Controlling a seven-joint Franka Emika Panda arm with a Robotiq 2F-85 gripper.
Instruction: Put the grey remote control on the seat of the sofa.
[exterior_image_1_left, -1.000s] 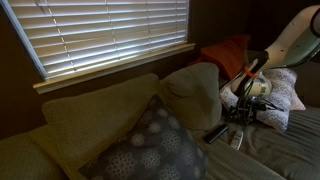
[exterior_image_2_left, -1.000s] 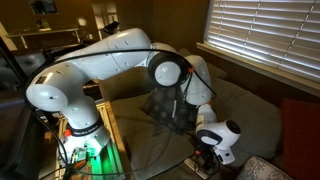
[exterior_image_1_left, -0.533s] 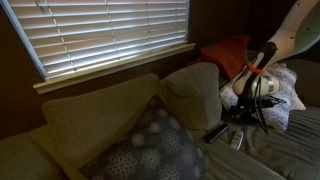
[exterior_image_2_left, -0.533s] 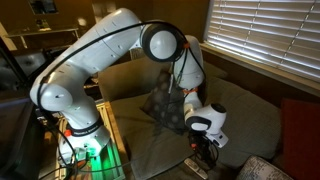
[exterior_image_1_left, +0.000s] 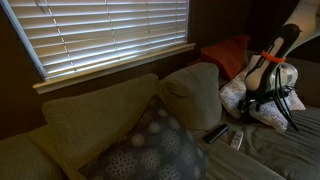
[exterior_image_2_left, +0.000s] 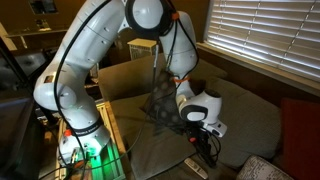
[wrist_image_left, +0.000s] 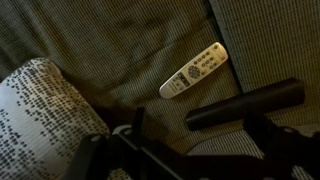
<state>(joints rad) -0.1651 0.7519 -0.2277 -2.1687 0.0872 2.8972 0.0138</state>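
Grey remote control lies on the ribbed sofa seat.

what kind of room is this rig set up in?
Probably a home living room: an olive fabric sofa with a patterned throw pillow, slatted window blinds behind it, and a grey remote control lying beside a black remote on the seat.

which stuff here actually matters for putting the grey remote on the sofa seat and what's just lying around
Part of the job:
- grey remote control, already lying on the ribbed cushion
- seat of the sofa

Just lying about:
- black remote, close by but not touching the grey one
- white dotted pillow
- grey patterned pillow
- red pillow
- window blinds
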